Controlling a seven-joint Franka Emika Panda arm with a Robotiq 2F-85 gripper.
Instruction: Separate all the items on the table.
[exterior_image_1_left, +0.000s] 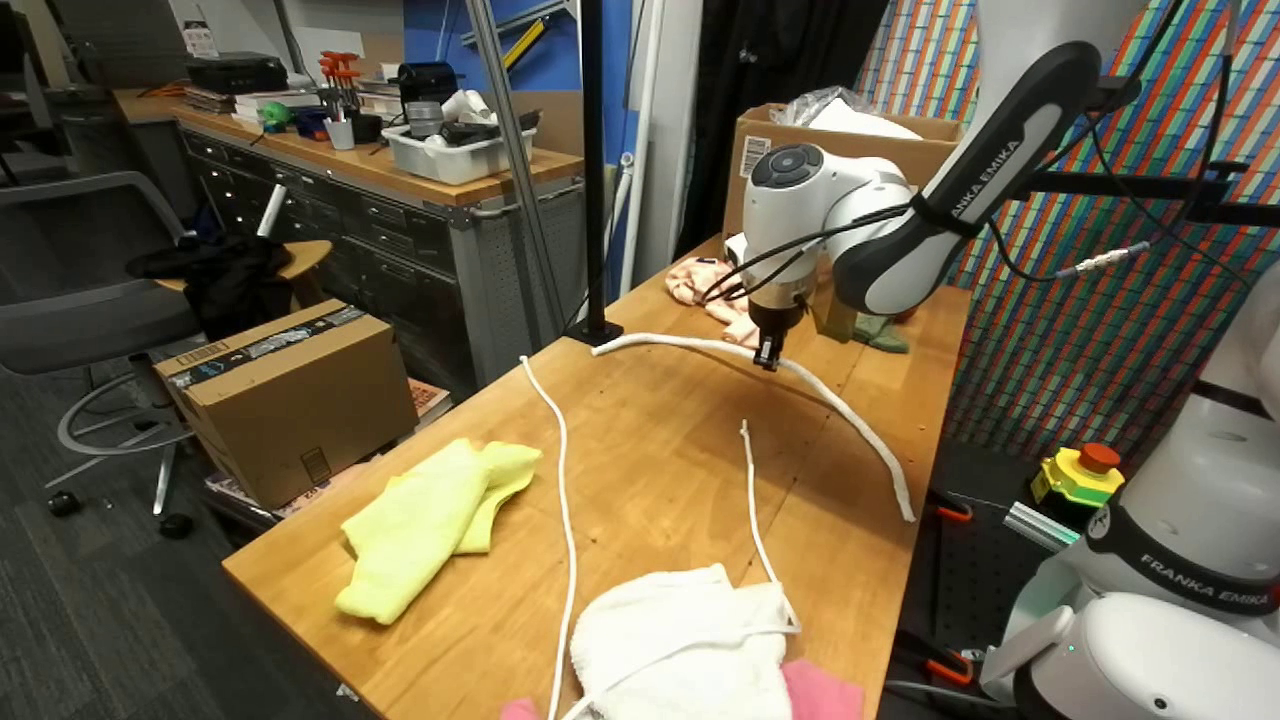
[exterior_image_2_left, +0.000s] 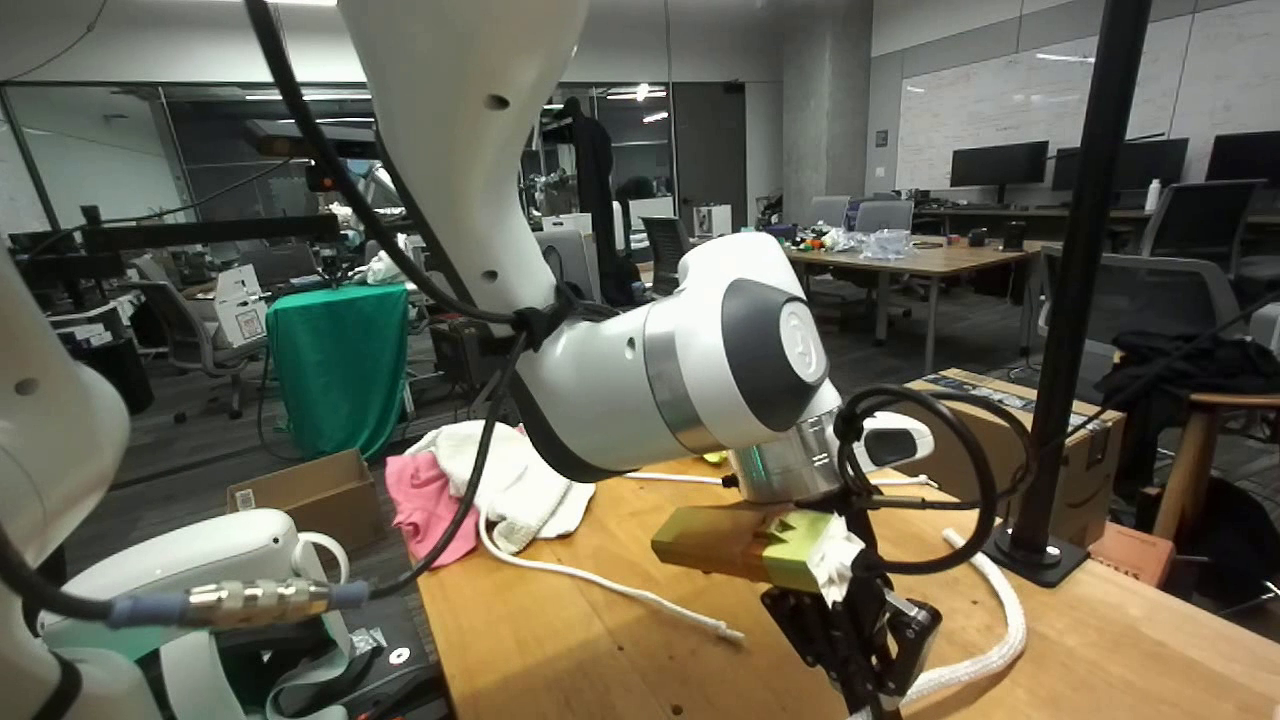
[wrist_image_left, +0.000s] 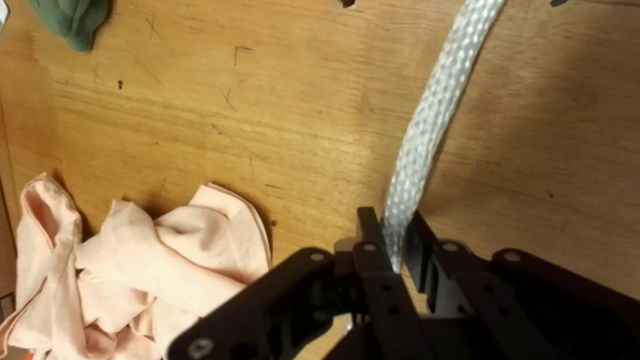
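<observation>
Clockwise about the fingers (exterior_image_1_left: 767, 357), in an exterior view: open cardboard box (exterior_image_1_left: 930, 155) at one o'clock, green object (exterior_image_1_left: 882, 333) between two and three, white cloth (exterior_image_1_left: 680, 615) past six, yellow cloth (exterior_image_1_left: 425, 535) at eight, black post (exterior_image_1_left: 594, 170) rising from nine, pinkish-beige cloth (exterior_image_1_left: 690, 283) toward eleven. The worktop (exterior_image_1_left: 650, 470) is marked wood; a cluttered workbench (exterior_image_1_left: 385, 245) stands beyond, at ten. Thick white rope (wrist_image_left: 430, 120) runs between the fingers, slightly parted; whether gripped, I cannot tell.

Thick rope (wrist_image_left: 439, 100) before you, glossy braided fibre; your table (exterior_image_1_left: 660, 480), smooth wood with slight sheen; white cloth (exterior_image_1_left: 670, 608), rough and matt; peach cloth (wrist_image_left: 150, 250), smooth.
</observation>
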